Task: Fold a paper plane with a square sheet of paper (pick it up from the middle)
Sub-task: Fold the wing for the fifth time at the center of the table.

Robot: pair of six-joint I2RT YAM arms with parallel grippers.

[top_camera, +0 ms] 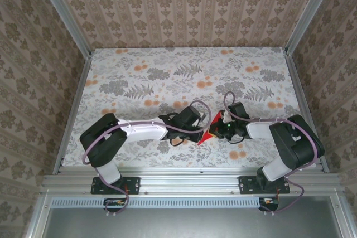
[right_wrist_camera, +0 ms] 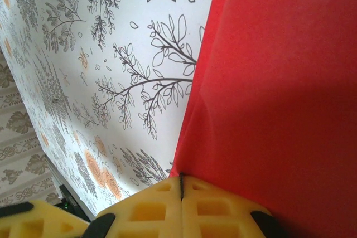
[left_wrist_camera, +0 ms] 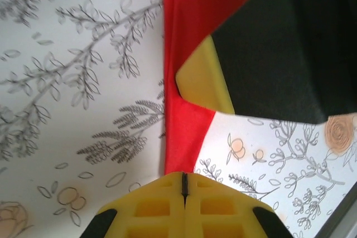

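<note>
Left gripper (left_wrist_camera: 184,182): jaws clenched on folded red paper (top_camera: 207,131), at its 9 o'clock | right gripper (right_wrist_camera: 181,187): clenched on same paper, 3 o'clock | paper: toward 6 o'clock of table (top_camera: 167,71)

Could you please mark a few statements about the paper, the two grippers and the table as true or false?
1. The left gripper is shut on the red paper. True.
2. The right gripper is open and well away from the paper. False: it too is shut on an edge of the paper.
3. The paper lies flat at the far end of the table. False: it is pinched between the two grippers, towards the near edge of the table.
4. The table's surface bears leaf prints and orange flower prints. True.
</note>
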